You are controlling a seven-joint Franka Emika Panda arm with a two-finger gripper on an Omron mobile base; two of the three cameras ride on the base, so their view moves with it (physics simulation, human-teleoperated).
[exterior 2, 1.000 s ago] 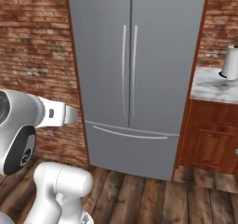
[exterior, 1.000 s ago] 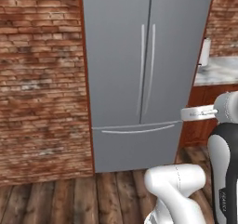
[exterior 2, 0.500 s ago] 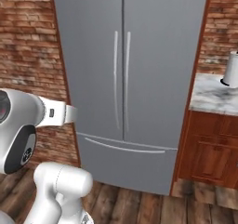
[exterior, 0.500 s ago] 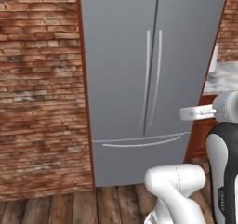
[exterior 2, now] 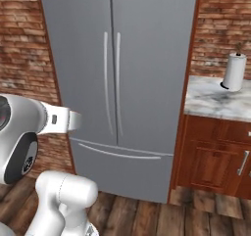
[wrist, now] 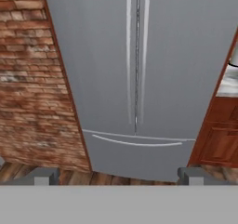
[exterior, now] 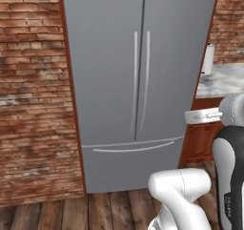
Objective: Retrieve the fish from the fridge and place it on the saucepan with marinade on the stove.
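Observation:
The fridge (exterior: 109, 71) (exterior 2: 147, 59) (wrist: 176, 56) stands straight ahead, tall and grey, with both doors closed. Its two long vertical handles (wrist: 137, 56) meet at the middle seam, above the bottom drawer (wrist: 139, 155). My gripper (wrist: 118, 176) is open and empty, well short of the doors, its fingertips (wrist: 46, 175) spread wide in the hand view. It points at the lower part of the doors. The fish, saucepan, marinade and stove are out of view.
A brick wall (exterior: 33, 81) flanks the fridge on the left. To the right is a wooden cabinet (exterior 2: 215, 152) with a marble counter (exterior 2: 215, 100) carrying a paper towel roll (exterior 2: 234, 72). Wooden floor (exterior 2: 147, 215) lies between me and the fridge.
The whole picture has shifted and the fridge looks larger, so the base has driven closer. The doors stay closed and the gripper stays open.

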